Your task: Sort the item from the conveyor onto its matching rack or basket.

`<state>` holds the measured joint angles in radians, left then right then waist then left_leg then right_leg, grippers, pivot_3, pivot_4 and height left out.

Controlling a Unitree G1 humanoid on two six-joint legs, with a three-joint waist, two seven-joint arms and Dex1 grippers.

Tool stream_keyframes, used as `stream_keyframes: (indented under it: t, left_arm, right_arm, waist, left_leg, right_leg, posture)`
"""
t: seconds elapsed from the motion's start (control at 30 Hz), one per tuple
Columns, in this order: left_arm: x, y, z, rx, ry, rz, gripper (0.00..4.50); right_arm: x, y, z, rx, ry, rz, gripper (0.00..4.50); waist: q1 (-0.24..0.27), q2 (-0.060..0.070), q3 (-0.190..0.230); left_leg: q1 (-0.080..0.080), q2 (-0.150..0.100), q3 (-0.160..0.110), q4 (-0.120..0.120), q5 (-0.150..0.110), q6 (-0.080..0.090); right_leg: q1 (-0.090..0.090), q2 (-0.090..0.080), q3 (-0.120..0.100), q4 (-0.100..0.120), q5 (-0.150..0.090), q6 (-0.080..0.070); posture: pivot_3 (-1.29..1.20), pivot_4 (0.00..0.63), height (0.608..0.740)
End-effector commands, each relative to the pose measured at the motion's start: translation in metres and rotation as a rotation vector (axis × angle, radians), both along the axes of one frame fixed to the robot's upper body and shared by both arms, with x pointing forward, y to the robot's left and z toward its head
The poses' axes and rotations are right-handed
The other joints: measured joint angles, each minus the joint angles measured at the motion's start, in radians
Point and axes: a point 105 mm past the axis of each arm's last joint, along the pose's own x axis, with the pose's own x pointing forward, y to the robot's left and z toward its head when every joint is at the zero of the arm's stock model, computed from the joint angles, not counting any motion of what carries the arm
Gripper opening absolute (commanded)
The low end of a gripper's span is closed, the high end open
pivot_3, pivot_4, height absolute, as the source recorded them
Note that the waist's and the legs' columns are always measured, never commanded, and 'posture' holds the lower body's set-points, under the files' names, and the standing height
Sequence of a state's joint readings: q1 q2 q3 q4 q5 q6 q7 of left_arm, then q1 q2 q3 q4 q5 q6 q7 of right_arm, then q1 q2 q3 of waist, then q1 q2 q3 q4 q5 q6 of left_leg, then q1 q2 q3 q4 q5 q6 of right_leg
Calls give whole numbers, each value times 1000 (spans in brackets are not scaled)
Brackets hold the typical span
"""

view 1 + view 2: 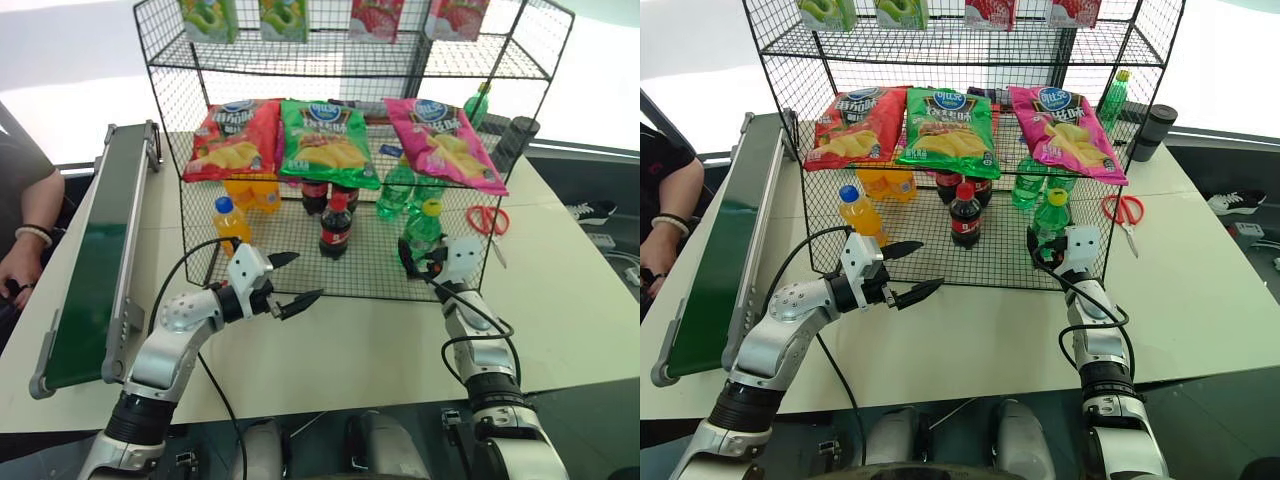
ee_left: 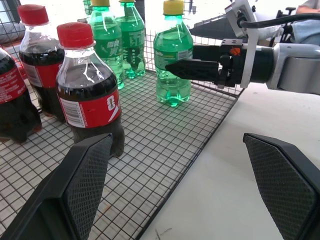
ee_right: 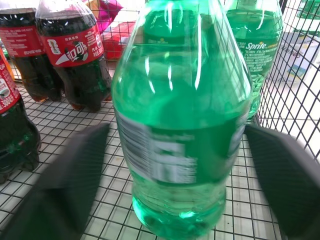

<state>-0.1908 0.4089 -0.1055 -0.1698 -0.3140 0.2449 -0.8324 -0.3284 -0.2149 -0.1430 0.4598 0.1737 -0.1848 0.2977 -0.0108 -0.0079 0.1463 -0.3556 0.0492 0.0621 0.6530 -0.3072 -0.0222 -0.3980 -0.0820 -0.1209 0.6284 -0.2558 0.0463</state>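
Observation:
The item, a clear-green bottle [image 1: 422, 232] with a yellow cap, stands upright at the front right of the black wire rack's [image 1: 300, 282] bottom shelf. My right gripper [image 1: 420, 262] is open, with one finger on each side of the bottle's lower body [image 3: 182, 125]. Other green bottles [image 2: 120, 40] stand just behind it. My left gripper [image 1: 305, 277] hangs open and empty over the table before the shelf's front edge, left of the cola bottles. The conveyor [image 1: 90, 260], a dark green belt, runs along the table's left side with nothing on it.
Cola bottles [image 1: 335, 225] stand mid-shelf and orange soda bottles [image 1: 230, 220] at the left. Chip bags [image 1: 325, 140] lie on the tier above. Red scissors [image 1: 487, 220] and a dark cup [image 1: 515, 140] sit right of the rack. A person's hand [image 1: 25, 250] rests beside the conveyor.

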Motion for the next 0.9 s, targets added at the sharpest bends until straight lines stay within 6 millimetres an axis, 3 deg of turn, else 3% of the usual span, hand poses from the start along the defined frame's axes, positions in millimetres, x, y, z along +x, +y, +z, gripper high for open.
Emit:
stream_keyframes:
  t: [0.03, 0.13, 0.47, 0.67, 0.9]
  left_arm:
    - [-1, -5, 11, -11, -53, -23, 4500]
    - [-1, -5, 11, -13, -52, -22, 4500]
    - [6, 2, 7, 14, -34, 31, 4500]
    - [15, 35, 3, 76, -18, 109, 4500]
    - [10, 62, -19, 164, 41, 110, 4500]
  right_arm:
    - [-6, 5, 22, -70, -85, 47, 4416]
    - [-13, 6, 24, -110, -87, 71, 4416]
    - [-60, -21, 27, -211, -4, 81, 4416]
    - [-116, -33, 60, -274, 21, 197, 4416]
    - [-155, -46, 66, -282, 135, 231, 4416]
  waist:
    - [-1, 0, 0]
    - [0, 0, 0]
    - [11, 0, 0]
    - [25, 0, 0]
    - [24, -1, 0]
  left_leg:
    - [0, 0, 0, 0, 0, 0]
    - [0, 0, 0, -1, 0, 0]
    - [0, 0, 0, -2, 0, 0]
    - [-1, -1, 0, -4, -1, 1]
    - [0, 0, -1, -5, -1, 1]
  right_leg:
    - [0, 0, 0, 0, 0, 0]
    - [0, 0, 0, 0, 0, 0]
    - [0, -1, 0, -2, 0, 0]
    - [0, -1, 0, -6, -1, 1]
    - [0, 1, 0, -8, -1, 1]
  posture:
    - [0, 150, 734]
    - [0, 150, 734]
    - [0, 150, 734]
    - [0, 150, 734]
    - [0, 150, 734]
